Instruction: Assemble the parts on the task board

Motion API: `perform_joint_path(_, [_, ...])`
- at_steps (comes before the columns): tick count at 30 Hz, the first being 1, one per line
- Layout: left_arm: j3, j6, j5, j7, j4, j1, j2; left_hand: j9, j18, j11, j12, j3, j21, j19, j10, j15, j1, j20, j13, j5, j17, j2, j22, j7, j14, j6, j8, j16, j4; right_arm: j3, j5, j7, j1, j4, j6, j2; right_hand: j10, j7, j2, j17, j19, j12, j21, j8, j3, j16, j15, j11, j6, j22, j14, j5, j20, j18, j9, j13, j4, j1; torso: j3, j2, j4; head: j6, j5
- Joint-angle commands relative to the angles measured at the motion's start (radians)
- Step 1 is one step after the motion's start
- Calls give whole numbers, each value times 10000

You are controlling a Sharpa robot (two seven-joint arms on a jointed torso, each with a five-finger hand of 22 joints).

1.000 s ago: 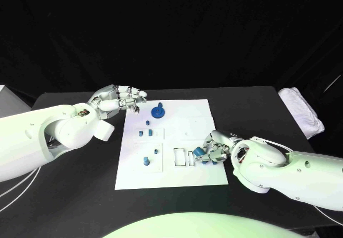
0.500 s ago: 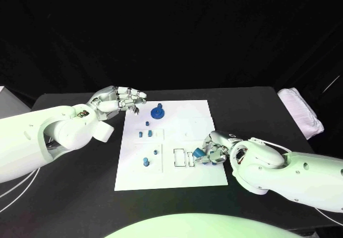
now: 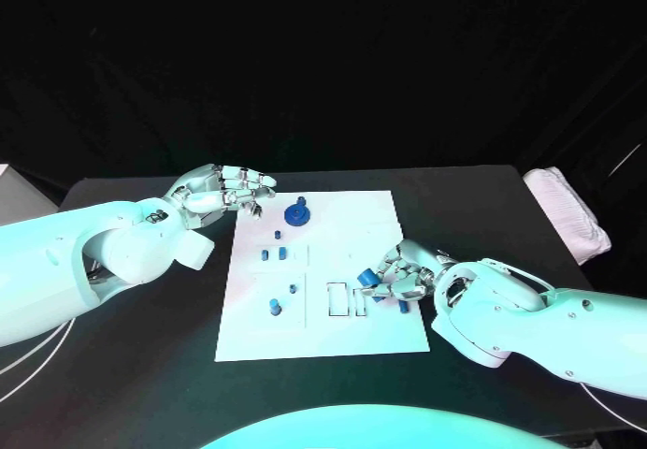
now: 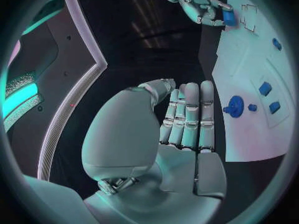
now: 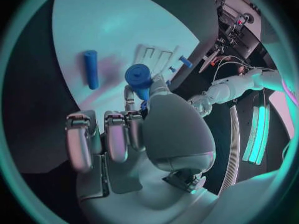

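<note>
Head view: unlettered task board [image 3: 323, 332], blue parts [image 3: 296, 216].

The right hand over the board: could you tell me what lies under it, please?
The right hand holds a blue part above the task board; a blue cylinder lies beside. Anything beneath the palm is hidden.

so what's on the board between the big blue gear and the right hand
In the head view, no blue pegs stand between the gear and the right hand; that stretch is bare board.
</note>
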Motion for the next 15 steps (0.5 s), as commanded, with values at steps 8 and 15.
perform_joint_path(8, [7, 151, 46, 42, -15, 4, 45, -12, 145, 8, 54, 5, -62, 20, -69, 51, -94, 31, -15, 25, 14, 8, -16, 11, -62, -40, 46, -51, 80, 43, 2020, 622, 261, 128, 201, 154, 490, -84, 254, 2321, 1045, -42, 59, -22, 97, 36, -88, -97, 176, 2629, 973, 67, -104, -67, -1, 1766, -24, 21, 0, -2, -10, -7, 77])
perform_joint_path(15, [7, 154, 45, 39, -26, 5, 75, -12, 145, 8, 54, 5, -62, 20, -69, 51, -94, 31, -15, 25, 14, 8, -16, 11, -62, -40, 46, -51, 80, 22, 2416, 330, 247, -147, 1045, 585, 468, -92, 288, 2300, 1045, -96, 59, -31, 41, 27, -97, -105, 238, 2629, 967, 45, -113, -67, -15, 1729, 2, -160, -2, 5, -1, -19, 108])
